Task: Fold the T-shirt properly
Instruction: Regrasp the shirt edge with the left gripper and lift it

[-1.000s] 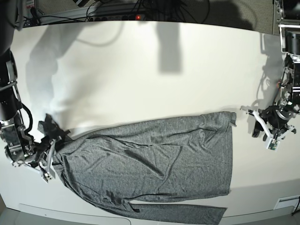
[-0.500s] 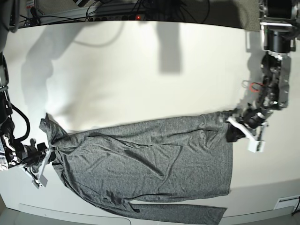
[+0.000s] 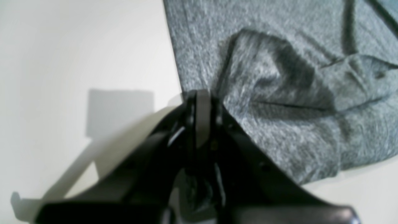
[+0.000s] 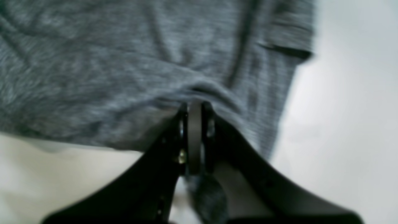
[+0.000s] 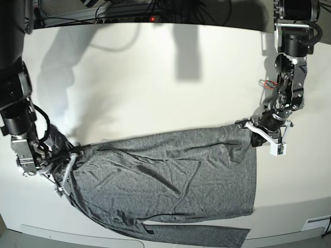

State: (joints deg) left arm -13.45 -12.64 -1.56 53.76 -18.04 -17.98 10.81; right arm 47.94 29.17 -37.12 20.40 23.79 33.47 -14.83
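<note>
The heather-grey T-shirt [image 5: 170, 175] lies spread and wrinkled across the near half of the white table [image 5: 155, 77]. One long sleeve [image 5: 207, 235] runs along the front edge. My left gripper [image 5: 252, 132] is at the shirt's upper right corner. In the left wrist view its jaws [image 3: 200, 96] are pressed together on the hem edge, with a raised fold of the shirt [image 3: 295, 109] beside them. My right gripper [image 5: 70, 159] is at the shirt's left end. In the right wrist view it [image 4: 194, 107] is shut on a bunched ridge of the shirt [image 4: 108, 68].
Cables and a power strip [image 5: 129, 13] run along the table's back edge. The table's front edge lies just below the sleeve. Both arms cast shadows on the bare white surface behind the shirt.
My left gripper came in from the right onto the shirt's upper right corner and shut there. My right gripper moved up and right onto the shirt's left end and closed, bunching the cloth.
</note>
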